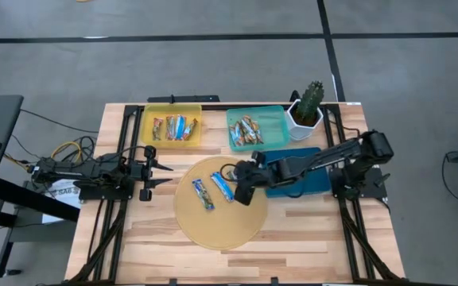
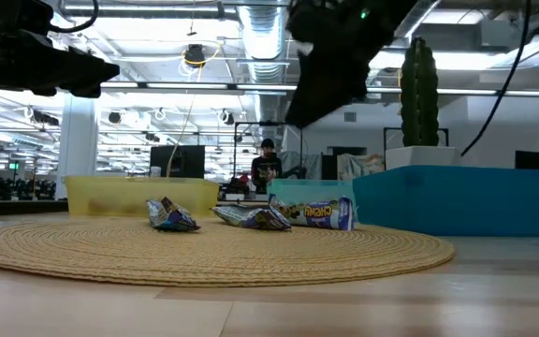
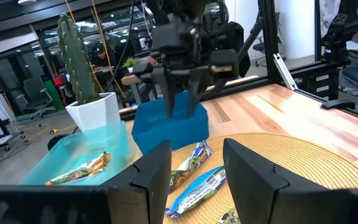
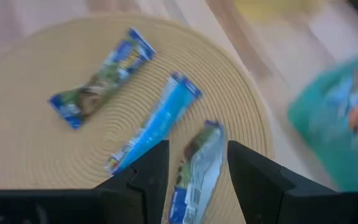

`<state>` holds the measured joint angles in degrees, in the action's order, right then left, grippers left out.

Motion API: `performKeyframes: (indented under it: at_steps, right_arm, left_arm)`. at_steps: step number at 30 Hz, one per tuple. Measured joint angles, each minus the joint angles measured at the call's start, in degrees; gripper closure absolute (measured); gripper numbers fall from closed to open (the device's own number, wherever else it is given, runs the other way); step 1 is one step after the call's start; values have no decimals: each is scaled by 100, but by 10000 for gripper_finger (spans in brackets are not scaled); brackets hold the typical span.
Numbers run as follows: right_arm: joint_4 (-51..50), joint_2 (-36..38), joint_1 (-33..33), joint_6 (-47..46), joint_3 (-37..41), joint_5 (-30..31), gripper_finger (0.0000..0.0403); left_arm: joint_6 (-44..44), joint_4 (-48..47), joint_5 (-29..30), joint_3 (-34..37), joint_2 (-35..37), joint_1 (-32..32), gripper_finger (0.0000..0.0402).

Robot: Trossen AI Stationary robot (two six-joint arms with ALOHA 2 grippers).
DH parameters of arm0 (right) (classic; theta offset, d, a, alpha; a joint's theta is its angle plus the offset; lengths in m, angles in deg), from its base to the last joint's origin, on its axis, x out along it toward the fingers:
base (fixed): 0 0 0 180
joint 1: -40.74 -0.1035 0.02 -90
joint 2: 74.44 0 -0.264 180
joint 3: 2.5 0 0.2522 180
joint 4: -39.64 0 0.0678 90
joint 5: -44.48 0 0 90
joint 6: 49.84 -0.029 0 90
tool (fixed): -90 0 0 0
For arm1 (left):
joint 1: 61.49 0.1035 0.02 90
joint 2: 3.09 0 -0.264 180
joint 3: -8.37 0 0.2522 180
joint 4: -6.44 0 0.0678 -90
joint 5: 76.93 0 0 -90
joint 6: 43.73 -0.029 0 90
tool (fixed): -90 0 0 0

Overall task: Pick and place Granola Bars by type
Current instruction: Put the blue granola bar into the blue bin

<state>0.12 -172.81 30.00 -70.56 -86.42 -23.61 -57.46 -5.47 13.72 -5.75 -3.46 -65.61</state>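
A pale butcher-block table (image 1: 308, 230) stands on a grey floor marked with dark lines; beyond it, the low view shows an open workspace with ceiling ducts, strip lights and a person (image 2: 267, 167) at a distant desk. On a round woven mat (image 1: 213, 226) lie three blue-and-white granola bars (image 1: 223, 187). More bars fill a yellow tray (image 1: 151, 137) and a teal tray (image 1: 273, 119) at the far side, next to a potted cactus (image 1: 308, 105) and a blue tray (image 1: 312, 183). The right gripper (image 1: 243, 191) hovers over the mat's edge above the bars, fingers apart and empty. The left gripper (image 1: 159, 173) waits beside the mat, fingers also parted, holding nothing.
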Motion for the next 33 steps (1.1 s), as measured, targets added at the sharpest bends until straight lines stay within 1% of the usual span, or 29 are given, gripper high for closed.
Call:
performKeyframes:
  at_steps: [4,10,15,22,33]
  right_arm:
    - [-226,-259,75,-668,-86,8,249]
    - [-401,-624,116,-1075,-79,-229,249]
    - [-383,-870,114,-1139,-78,-553,249]
    - [-379,-1155,163,-1137,-74,-575,249]
    - [-308,-1326,188,-1032,-85,-686,249]
  left_arm:
    - [0,0,0,-1,0,0,262]
    - [0,1,0,-1,0,0,262]
    - [1,1,0,0,0,0,262]
    - [-1,-1,0,0,0,0,262]
    - [-1,1,0,0,0,-1,262]
